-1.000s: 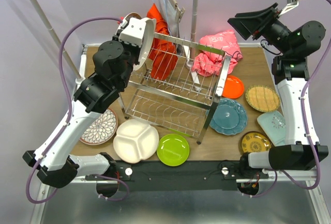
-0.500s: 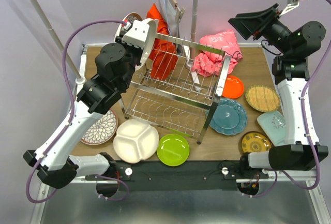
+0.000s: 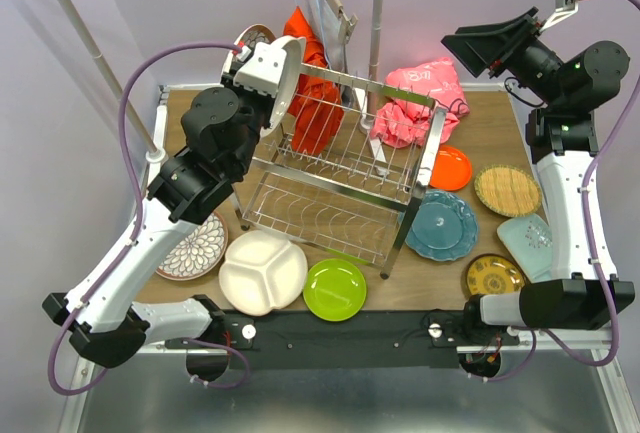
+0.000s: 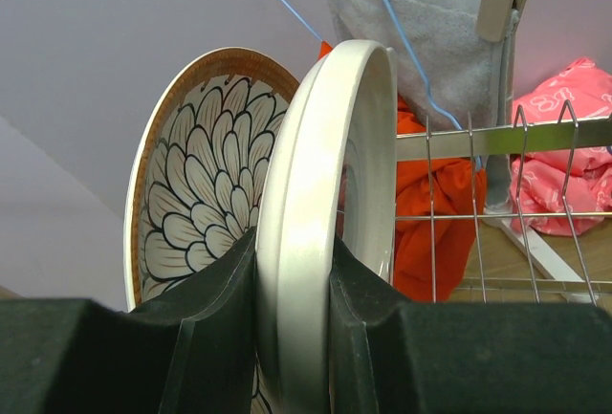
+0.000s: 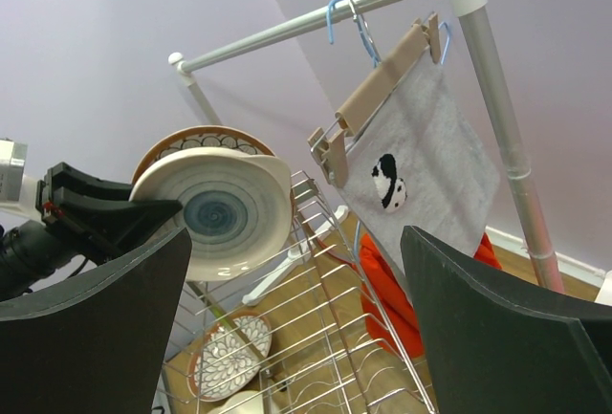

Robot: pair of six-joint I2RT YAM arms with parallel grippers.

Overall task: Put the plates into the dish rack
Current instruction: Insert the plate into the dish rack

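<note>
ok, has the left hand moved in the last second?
Hardly: the left hand, shut on the cream round plate, has stayed almost still against the steel wire dish rack's left corner.

The wooden surface (image 3: pixel 495 128) carried the steel dish rack (image 3: pixel 372 84) at its middle, standing on its legs. Along the near edge lay a floral plate (image 3: pixel 192 246), a white divided plate (image 3: pixel 263 271) and a lime green plate (image 3: pixel 335 289). Right of the rack lay a teal plate (image 3: pixel 441 225), an orange plate (image 3: pixel 451 167), a woven-look yellow plate (image 3: pixel 507 190), a pale aqua plate (image 3: pixel 527 238) and a dark yellow patterned plate (image 3: pixel 493 275). A pink cloth (image 3: pixel 420 98) was heaped at the back.
</note>
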